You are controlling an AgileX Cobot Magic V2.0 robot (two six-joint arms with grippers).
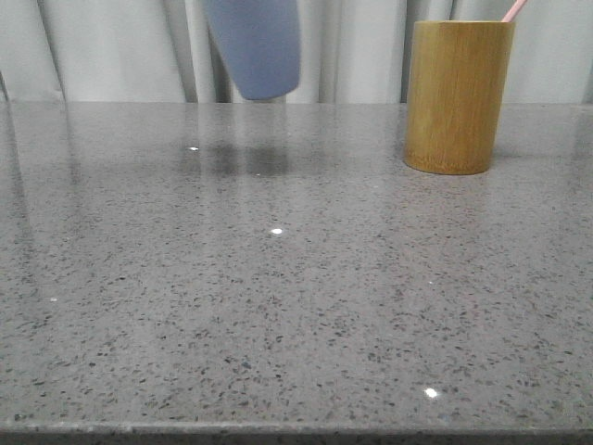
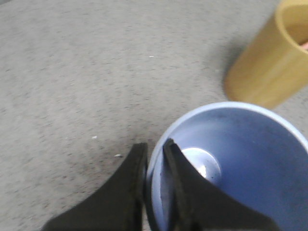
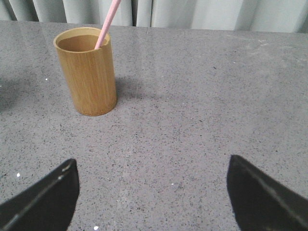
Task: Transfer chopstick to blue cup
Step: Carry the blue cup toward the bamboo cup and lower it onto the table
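Surface (image 1: 278,306): I see grey speckled stone stretching to a pale curtain (image 1: 120,46) at the back, with a few bright light spots on it.

Wooden cup (image 1: 458,97): a yellow-brown cylinder, upright on the far right part of the surface in my front view. My right wrist view shows it ahead of the right arm, well apart from it.

Blue cup (image 1: 255,46): off the surface, hanging in the air at the far middle of my front view, slightly tilted, its narrow base lowest and a dark shadow on the surface beneath it. In my left wrist view its open mouth (image 2: 231,163) faces the camera, and the wooden cup stands near it.

Left gripper (image 2: 155,159): its jaws pinch the blue cup's wall, one black finger (image 2: 127,187) outside the rim and the other inside the cup.

Right gripper (image 3: 151,192): jaws spread wide, nothing between them, bare surface below, the two dark fingertips (image 3: 53,185) far apart.

Chopstick (image 3: 108,23): pale pink, standing inside the wooden cup and leaning against its rim; its upper end sticks out above the cup in my front view (image 1: 513,9).
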